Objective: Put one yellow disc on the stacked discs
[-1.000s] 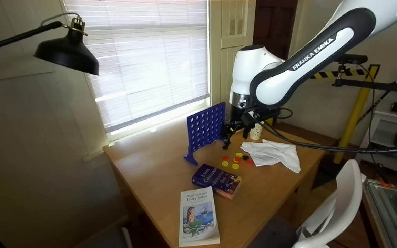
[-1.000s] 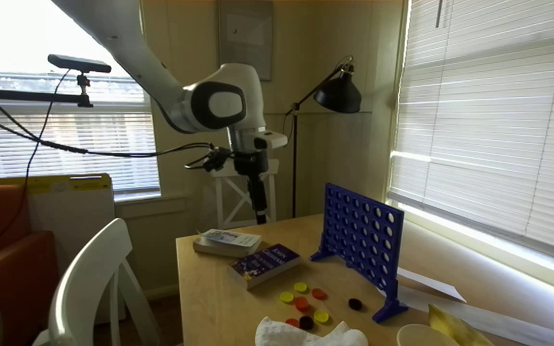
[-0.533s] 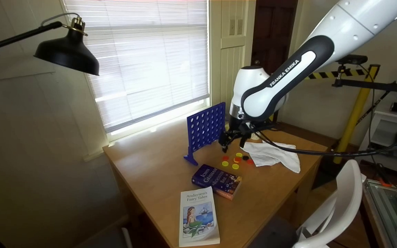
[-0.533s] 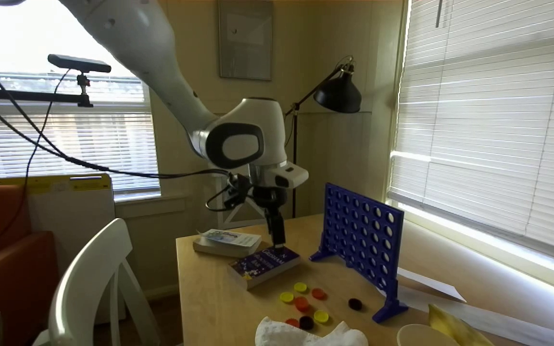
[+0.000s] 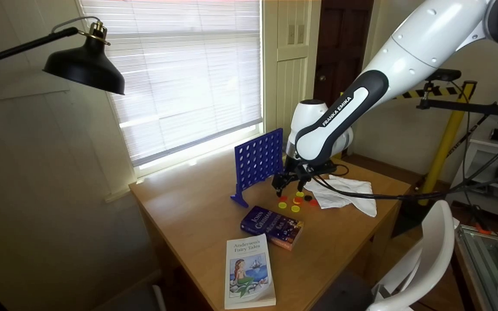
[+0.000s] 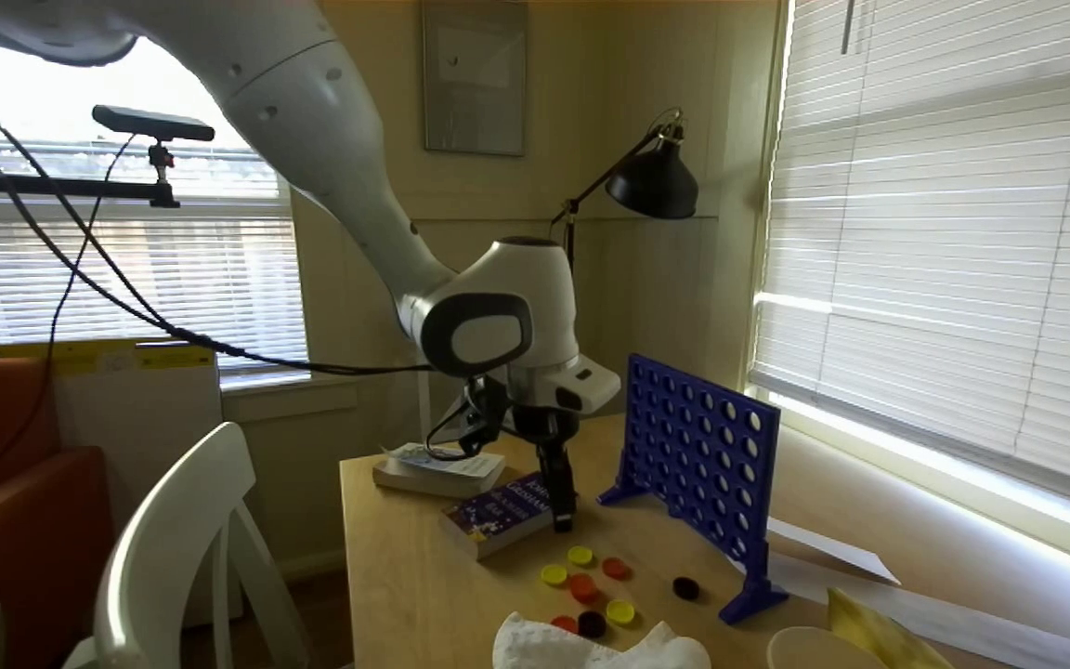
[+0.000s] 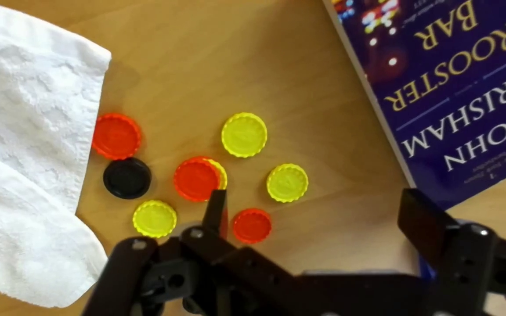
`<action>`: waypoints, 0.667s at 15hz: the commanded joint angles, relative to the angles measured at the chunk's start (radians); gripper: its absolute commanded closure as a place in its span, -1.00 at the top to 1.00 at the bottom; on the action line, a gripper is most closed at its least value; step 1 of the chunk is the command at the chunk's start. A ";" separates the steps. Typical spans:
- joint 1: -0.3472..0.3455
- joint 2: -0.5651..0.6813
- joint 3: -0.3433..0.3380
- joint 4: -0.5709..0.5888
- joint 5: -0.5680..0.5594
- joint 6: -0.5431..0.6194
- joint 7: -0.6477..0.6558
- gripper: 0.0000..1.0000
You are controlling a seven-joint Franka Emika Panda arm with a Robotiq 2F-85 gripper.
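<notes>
A short stack of discs [image 7: 195, 179], red lying off-centre atop yellow, sits on the worktop [image 5: 188, 203] among three loose yellow discs [image 7: 287, 183], while the robot's claw [image 7: 314, 215] hangs nearby, spread wide and holding nothing. The step in hand appears to be the reach for a yellow disc, with none yet picked up; the next move likely calls for centering over one, descending and pinching its rim.
</notes>
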 commanded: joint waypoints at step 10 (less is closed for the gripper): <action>-0.010 0.122 0.015 0.098 0.019 0.058 -0.102 1.00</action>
